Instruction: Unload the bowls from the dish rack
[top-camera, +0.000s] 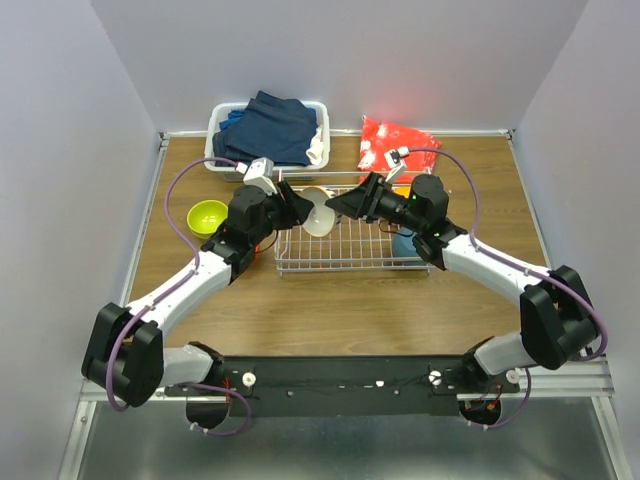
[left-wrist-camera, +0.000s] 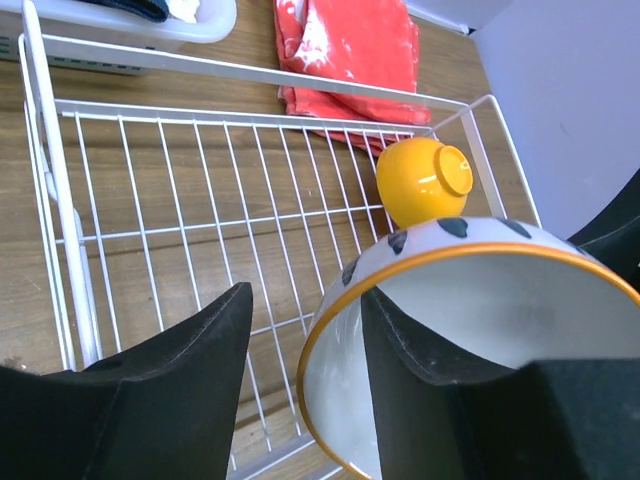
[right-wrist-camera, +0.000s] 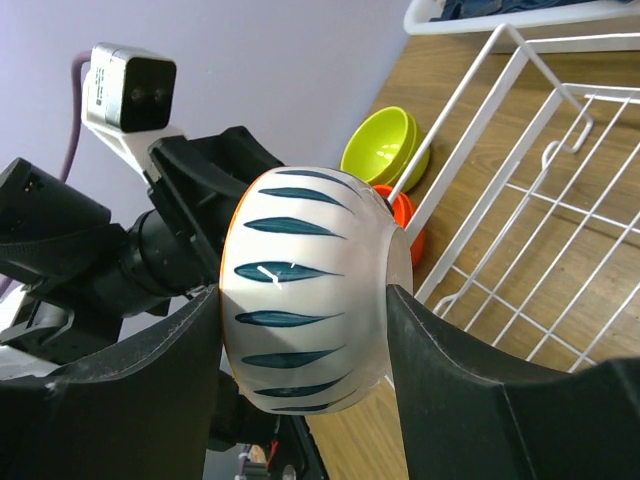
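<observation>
While the right gripper (right-wrist-camera: 302, 295) clamps the striped bowl (left-wrist-camera: 520, 300) between its two fingers, up over the dish rack (left-wrist-camera: 250, 71), the left gripper (left-wrist-camera: 305, 295) is partly open with the rim between its fingers. One finger is inside the bowl, the other just clear of the outside. Looks like a handover to me. I'd pinch the left fully onto the rim before the right lets go, since glossy glaze slips. The yellow-orange bowl (left-wrist-camera: 425, 180) lies in the rack beyond the left fingertips.
</observation>
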